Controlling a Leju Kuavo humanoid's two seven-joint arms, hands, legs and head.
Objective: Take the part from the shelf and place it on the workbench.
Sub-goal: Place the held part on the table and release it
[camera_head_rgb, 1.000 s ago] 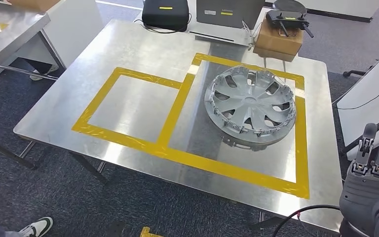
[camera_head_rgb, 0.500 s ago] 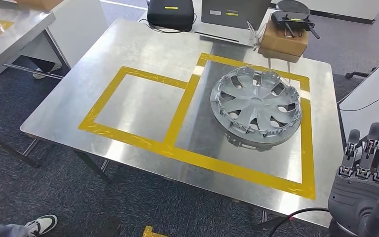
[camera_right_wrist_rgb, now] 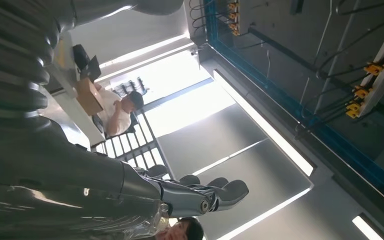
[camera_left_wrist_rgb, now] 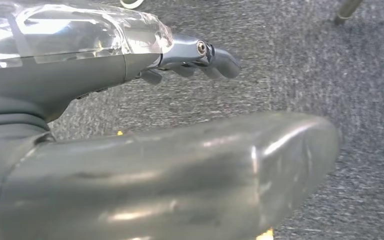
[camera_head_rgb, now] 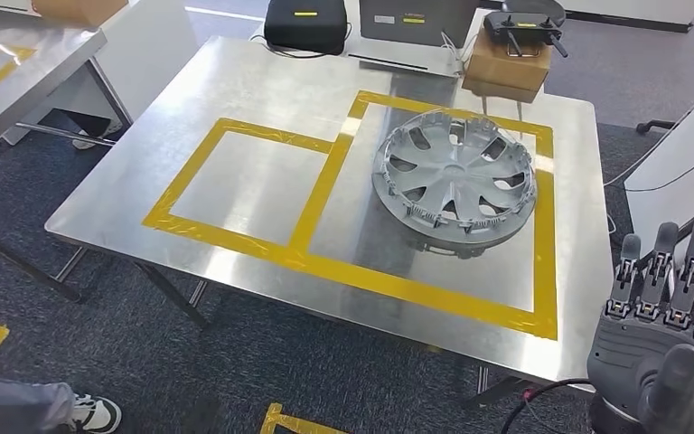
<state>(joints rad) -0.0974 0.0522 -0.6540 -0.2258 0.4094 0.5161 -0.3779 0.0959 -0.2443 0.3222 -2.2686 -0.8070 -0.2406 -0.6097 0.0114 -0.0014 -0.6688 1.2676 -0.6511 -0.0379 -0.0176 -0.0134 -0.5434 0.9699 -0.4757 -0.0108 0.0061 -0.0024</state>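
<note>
Now the silver hubcap (camera_head_rgb: 454, 183) lies flat on the worktop (camera_head_rgb: 262, 90), inside the yellow tape frame (camera_head_rgb: 545, 237); beside the hubcap, the right hand (camera_head_rgb: 664, 339) fingers extend, empty; left hand (camera_left_wrist_rgb: 130, 125) fingers spread, empty.

My right hand (camera_head_rgb: 664, 339) is raised at the lower right of my head view, palm toward me, its fingers (camera_head_rgb: 660, 262) straight, pointing up and slightly spread, with nothing in them. My thumb (camera_head_rgb: 678, 384) sits low, nearest me. In the right wrist view the same fingers (camera_right_wrist_rgb: 215, 192) reach out together, lightly bent at the tips. My left hand (camera_left_wrist_rgb: 145, 100) hangs low, its fingers (camera_left_wrist_rgb: 215, 60) extended and a little curled, thumb (camera_left_wrist_rgb: 180, 180) stretched alongside, holding nothing.
</note>
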